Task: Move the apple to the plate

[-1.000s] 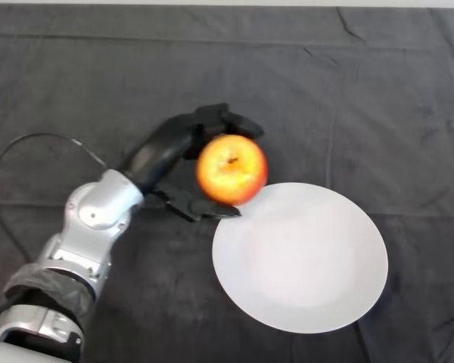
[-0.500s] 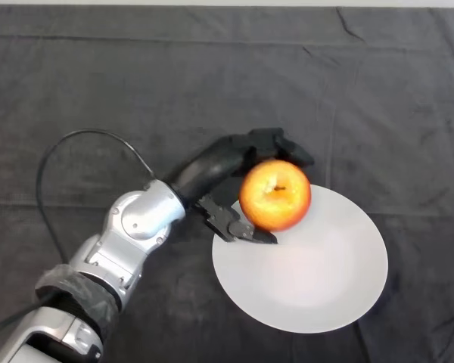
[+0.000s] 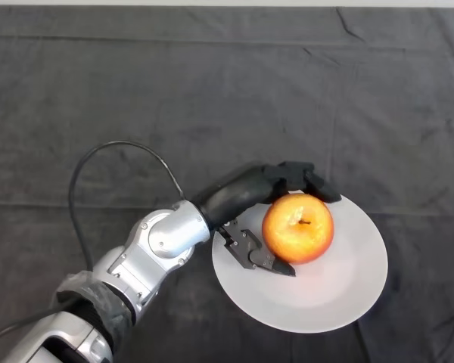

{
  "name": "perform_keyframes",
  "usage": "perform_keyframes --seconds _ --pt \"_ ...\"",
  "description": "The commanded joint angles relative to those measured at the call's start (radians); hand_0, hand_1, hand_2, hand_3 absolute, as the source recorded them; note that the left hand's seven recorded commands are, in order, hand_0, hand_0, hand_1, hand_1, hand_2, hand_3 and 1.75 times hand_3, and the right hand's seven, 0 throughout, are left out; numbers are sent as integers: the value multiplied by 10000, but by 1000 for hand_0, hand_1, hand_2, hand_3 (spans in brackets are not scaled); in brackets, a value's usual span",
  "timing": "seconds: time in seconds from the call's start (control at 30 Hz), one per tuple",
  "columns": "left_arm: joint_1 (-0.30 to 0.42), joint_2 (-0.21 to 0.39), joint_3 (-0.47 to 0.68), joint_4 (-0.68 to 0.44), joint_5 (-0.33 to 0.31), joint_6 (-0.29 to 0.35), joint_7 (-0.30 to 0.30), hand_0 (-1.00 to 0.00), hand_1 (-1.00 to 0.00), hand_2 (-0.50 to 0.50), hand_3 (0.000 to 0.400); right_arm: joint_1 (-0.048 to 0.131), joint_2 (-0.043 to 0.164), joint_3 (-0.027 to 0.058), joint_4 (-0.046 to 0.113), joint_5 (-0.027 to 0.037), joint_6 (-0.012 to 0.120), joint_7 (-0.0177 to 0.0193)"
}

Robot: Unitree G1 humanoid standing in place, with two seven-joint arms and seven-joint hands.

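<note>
While the left hand (image 3: 276, 189) gripped it, one apple (image 3: 298, 228) sat over one white plate (image 3: 340, 291).

No brand, label or writing could be read on anything. The apple was red and yellow, nearly round with no clear long axis, and its stem dimple faced up toward the camera. It lay over the plate's far half; whether it rested on the plate or hung just above could not be told. The black hand curled round it, fingers over the far side and the thumb under the near left side. A single silver-grey arm (image 3: 155, 246) reached in from the lower left across the dark cloth (image 3: 212, 83) covering the table.
</note>
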Motion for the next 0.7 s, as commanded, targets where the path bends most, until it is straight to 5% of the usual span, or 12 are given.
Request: perform_keyframes --seconds 0.03,0.43,0.47,0.5,0.53,0.57,0.7 --pt "-95 55 -213 422 -242 -46 96 -1000 -1000 0 400 285 -82 -109 -15 89 74 50" --pt "-362 5 -1085 1212 -370 -84 210 -1000 -957 -22 400 266 -80 -106 17 82 67 49" --pt "-385 15 -1120 1254 -383 -87 199 -886 -910 12 364 264 -80 -106 20 82 66 49" --pt "-410 31 -1162 1307 -395 -95 188 -537 -737 100 295 262 -80 -106 24 81 64 48" --pt "-422 44 -1189 1344 -400 -108 185 0 -208 104 83 261 -80 -105 27 80 63 48" --pt "-432 57 -1216 1383 -403 -123 185 0 -8 4 3 259 -80 -105 30 80 62 47" --pt "-497 100 -1302 1549 -404 -170 197 0 0 0 0 251 -79 -103 44 77 57 46"
